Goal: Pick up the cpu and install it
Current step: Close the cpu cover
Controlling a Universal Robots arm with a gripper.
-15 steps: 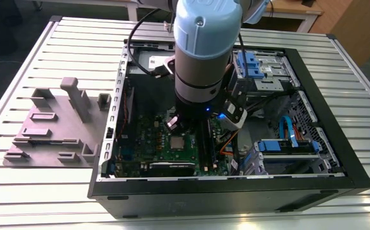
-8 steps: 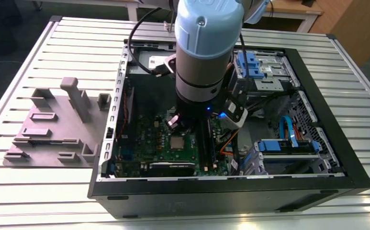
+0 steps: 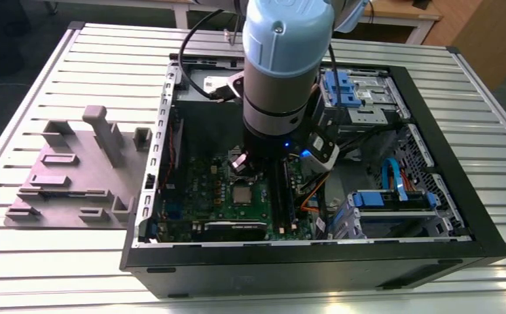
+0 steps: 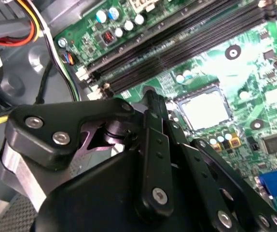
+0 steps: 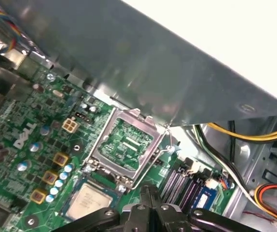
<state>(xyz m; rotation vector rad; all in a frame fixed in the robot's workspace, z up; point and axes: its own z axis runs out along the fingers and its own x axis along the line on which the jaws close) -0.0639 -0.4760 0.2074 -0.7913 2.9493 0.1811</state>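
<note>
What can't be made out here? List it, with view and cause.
First wrist view: the gripper covers one edge of the cpu; a grey metal panel hides the motherboard beyond the open socket frame.
Second wrist view: the gripper blocks the board beside the cpu.
Exterior view: the arm hides part of the board; cpu seating too small to judge.

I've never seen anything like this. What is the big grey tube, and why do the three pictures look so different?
The grey tube is a robot arm reaching into an open computer case on a slatted table. One camera watches from outside; two ride near the arm's wrist, looking past its black gripper at the green motherboard. The cpu, a small silvery chip, lies in its socket beside the open metal frame, not in the gripper. Grey plastic blocks sit next to the case.
</note>
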